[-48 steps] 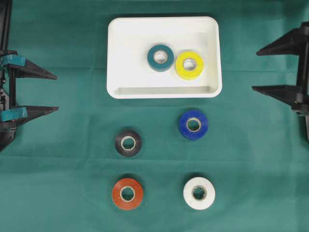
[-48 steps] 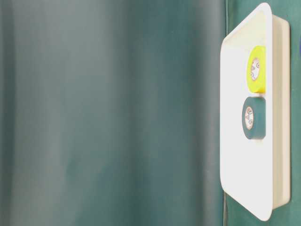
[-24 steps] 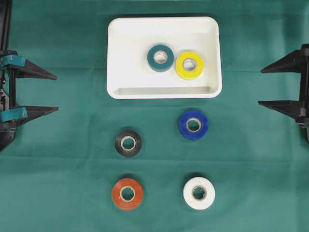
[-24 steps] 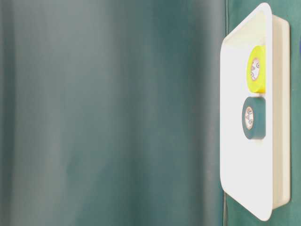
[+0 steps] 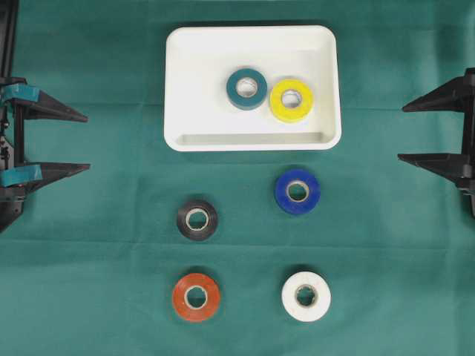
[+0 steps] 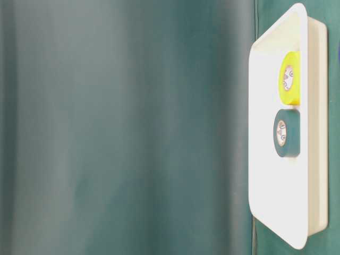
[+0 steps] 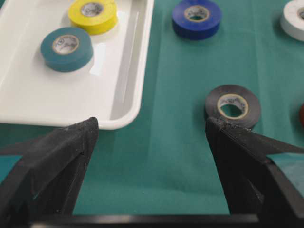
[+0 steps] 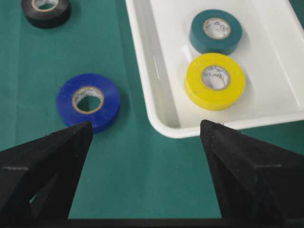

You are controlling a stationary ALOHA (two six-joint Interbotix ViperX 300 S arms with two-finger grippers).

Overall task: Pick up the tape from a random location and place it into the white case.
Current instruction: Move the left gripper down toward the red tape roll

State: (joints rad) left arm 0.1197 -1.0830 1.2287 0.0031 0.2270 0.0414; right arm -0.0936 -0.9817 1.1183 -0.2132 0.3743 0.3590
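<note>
The white case (image 5: pixel 185 141) lies at the top middle of the green cloth and holds a teal tape roll (image 5: pixel 246 88) and a yellow tape roll (image 5: pixel 291 100). On the cloth in front of it lie a blue roll (image 5: pixel 297 191), a black roll (image 5: pixel 197 219), a red roll (image 5: pixel 196 297) and a white roll (image 5: pixel 306 296). My left gripper (image 5: pixel 87 142) stands open at the left edge, empty. My right gripper (image 5: pixel 401 133) stands open at the right edge, also empty. The left wrist view shows the black roll (image 7: pixel 232 104) just beyond the right finger.
Green cloth covers the whole table. The table-level view shows the case (image 6: pixel 263 202) lying flat, with the yellow roll (image 6: pixel 290 77) and teal roll (image 6: pixel 287 133) inside, and blurred green cloth across the rest.
My right gripper has drawn back a little toward the right edge. The left gripper and all the rolls have stayed where they were.
</note>
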